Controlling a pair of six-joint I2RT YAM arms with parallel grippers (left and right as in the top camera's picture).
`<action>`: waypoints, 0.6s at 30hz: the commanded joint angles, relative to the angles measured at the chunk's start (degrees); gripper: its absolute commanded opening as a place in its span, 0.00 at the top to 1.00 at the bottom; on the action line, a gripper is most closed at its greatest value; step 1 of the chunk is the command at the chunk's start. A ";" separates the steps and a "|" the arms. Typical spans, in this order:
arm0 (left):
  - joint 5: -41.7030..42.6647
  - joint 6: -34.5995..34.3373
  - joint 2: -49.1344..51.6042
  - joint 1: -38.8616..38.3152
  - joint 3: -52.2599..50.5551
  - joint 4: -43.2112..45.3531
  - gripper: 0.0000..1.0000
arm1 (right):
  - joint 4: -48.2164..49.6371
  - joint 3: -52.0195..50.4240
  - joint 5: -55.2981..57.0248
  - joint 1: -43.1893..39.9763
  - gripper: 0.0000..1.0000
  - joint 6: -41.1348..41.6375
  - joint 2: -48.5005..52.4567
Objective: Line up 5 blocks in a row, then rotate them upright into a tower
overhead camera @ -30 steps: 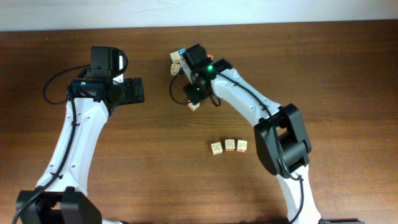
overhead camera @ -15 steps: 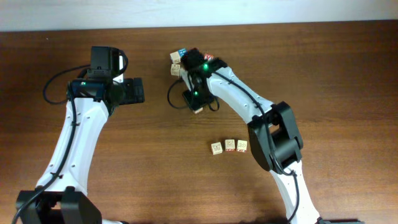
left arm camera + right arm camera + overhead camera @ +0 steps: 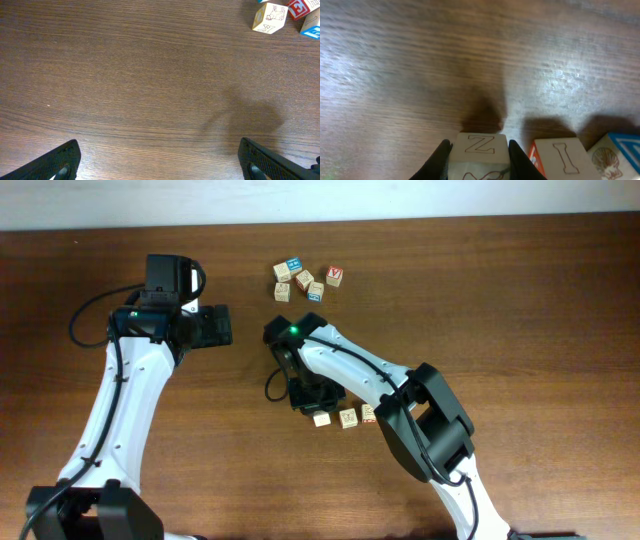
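My right gripper (image 3: 479,161) is shut on a pale block (image 3: 479,148) with an outlined "Z" on its side face. That held block (image 3: 321,419) sits at the left end of a row at mid-table. Beside it is a block with an "I" (image 3: 560,156), and past that a block with a blue-edged face (image 3: 620,155). The same row neighbours (image 3: 347,418) are partly covered by the right arm in the overhead view. Several more blocks (image 3: 283,291) lie in a cluster at the back. My left gripper (image 3: 162,165) is open over bare wood, far left of the row.
In the back cluster are a cube with a bright-blue top (image 3: 293,266) and a cube with a red "V" (image 3: 334,275). A pale cube (image 3: 270,17) of that cluster shows at the top right of the left wrist view. The right arm (image 3: 350,365) stretches across the table's middle.
The right gripper closed on a block near the back cluster and carried it toward the front, to the left end of the row. The left arm stayed still.
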 commanded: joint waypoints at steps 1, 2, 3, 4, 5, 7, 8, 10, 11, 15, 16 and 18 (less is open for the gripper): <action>-0.24 -0.70 0.15 0.09 0.68 0.04 0.01 | 0.07 -1.46 1.16 0.15 0.76 0.76 -0.48; -0.24 -0.70 0.15 0.09 0.70 0.02 0.01 | -1.22 -1.46 0.90 0.15 0.58 0.74 -0.48; -0.24 -0.70 0.15 0.11 0.68 0.02 0.01 | -1.88 -1.44 0.90 0.13 0.56 0.72 -0.48; -0.24 -0.70 0.15 0.09 0.68 0.02 0.01 | -2.23 -1.44 0.90 0.00 0.56 0.72 -0.48; -0.24 -0.70 0.15 0.11 0.70 0.02 0.01 | -2.69 -1.05 0.92 -0.17 0.56 0.70 -0.48; -0.24 -0.70 0.15 0.11 0.68 0.02 0.01 | -3.39 2.82 0.98 -1.27 0.48 -1.29 -0.50; -0.24 -0.70 0.15 0.11 0.70 0.02 0.01 | -3.78 5.55 0.96 -2.03 0.47 -2.27 -0.52; -0.24 -0.70 0.15 0.09 0.70 0.02 0.01 | -3.85 13.09 2.78 -4.52 0.42 -4.98 -0.55; -0.24 -0.70 0.15 0.11 0.68 0.02 0.01 | 0.68 19.21 5.29 -8.61 0.32 -7.80 -0.55; -0.24 -0.70 0.15 0.11 0.70 0.02 0.01 | 16.46 24.37 2.38 -18.03 0.23 -10.29 -0.52; -0.24 -0.70 0.15 0.11 0.68 0.02 0.01 | 16.55 27.21 3.21 -18.60 0.21 -11.32 -0.52; -0.24 -0.70 0.15 0.11 0.70 0.02 0.01 | 19.10 29.05 5.42 -18.60 0.21 -12.90 -0.24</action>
